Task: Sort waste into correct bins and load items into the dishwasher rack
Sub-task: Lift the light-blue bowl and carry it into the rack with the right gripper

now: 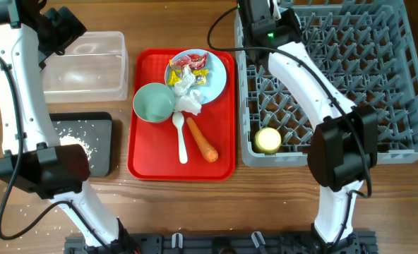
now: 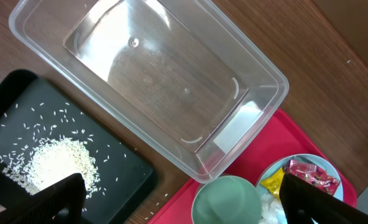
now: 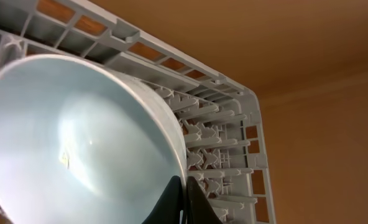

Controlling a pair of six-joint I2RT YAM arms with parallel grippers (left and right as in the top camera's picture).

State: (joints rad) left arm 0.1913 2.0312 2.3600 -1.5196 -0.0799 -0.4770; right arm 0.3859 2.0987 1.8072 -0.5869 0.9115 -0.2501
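Note:
My right gripper (image 3: 183, 183) is shut on the rim of a pale blue-green bowl (image 3: 78, 143), holding it on edge over the far left corner of the grey dishwasher rack (image 1: 350, 77); in the overhead view the arm hides this bowl. A yellow cup (image 1: 268, 140) stands in the rack's near left corner. My left gripper (image 2: 184, 205) is open and empty, high above the clear tub (image 1: 89, 67). The second bowl (image 1: 153, 102), the plate (image 1: 216, 74) with red and yellow wrappers (image 1: 197, 65), tissue (image 1: 188, 99), spoon (image 1: 181, 137) and carrot (image 1: 202, 140) lie on the red tray (image 1: 142, 159).
The black tray (image 1: 99, 152) holds a heap of rice (image 2: 56, 162). A few grains lie on the wooden table by its edge (image 1: 25, 208). The clear tub has nothing in it. The rack's pegs stand upright across its floor.

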